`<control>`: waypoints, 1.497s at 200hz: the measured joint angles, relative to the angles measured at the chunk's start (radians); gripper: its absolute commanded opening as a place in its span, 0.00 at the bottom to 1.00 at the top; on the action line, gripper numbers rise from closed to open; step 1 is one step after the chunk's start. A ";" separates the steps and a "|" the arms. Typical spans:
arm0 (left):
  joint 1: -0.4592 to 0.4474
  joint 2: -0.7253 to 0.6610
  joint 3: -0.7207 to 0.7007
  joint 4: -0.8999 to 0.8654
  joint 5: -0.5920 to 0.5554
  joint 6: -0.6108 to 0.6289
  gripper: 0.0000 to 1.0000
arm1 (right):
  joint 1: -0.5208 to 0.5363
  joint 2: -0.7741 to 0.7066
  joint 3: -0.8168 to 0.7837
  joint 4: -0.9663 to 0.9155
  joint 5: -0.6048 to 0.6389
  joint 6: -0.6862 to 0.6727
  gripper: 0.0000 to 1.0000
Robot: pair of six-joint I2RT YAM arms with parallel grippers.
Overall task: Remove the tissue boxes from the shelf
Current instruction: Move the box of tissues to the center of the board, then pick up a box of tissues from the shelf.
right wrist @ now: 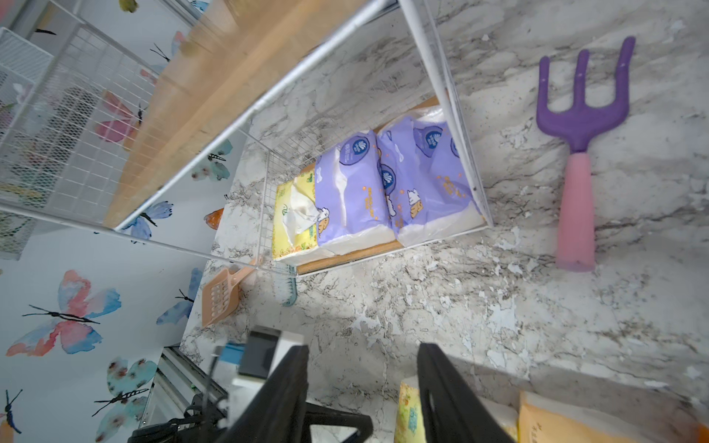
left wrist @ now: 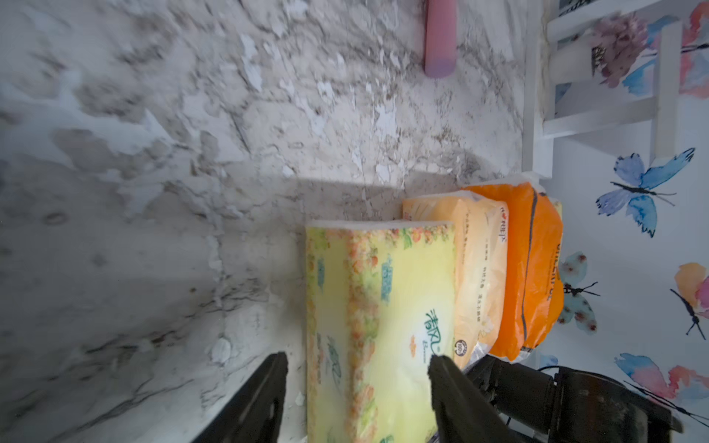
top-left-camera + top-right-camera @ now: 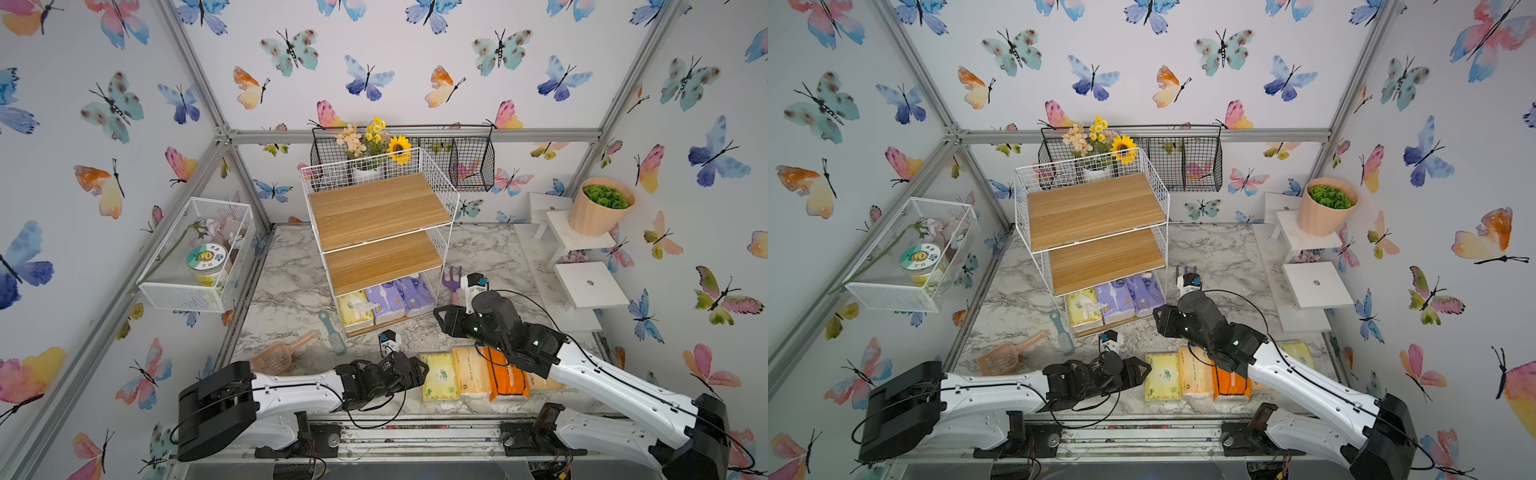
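My left fingers (image 2: pixel 261 399) stood open around the yellow-green tissue pack (image 2: pixel 383 326); right fingers (image 1: pixel 445 395) open, empty. Next I needed the shelf's (image 3: pixel 378 208) purple packs (image 3: pixel 399 297).

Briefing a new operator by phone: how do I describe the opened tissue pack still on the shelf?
Find the white wire shelf on the marble table; only its bottom board holds packs. In that row, it is the pale yellow pack at the end nearest the teal brush: white tissue sticks out, and its neighbours are purple packs.
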 measured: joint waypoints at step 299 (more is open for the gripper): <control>0.111 -0.815 -0.185 -0.441 -0.380 -0.173 0.65 | -0.037 0.686 0.070 0.444 0.143 0.578 0.08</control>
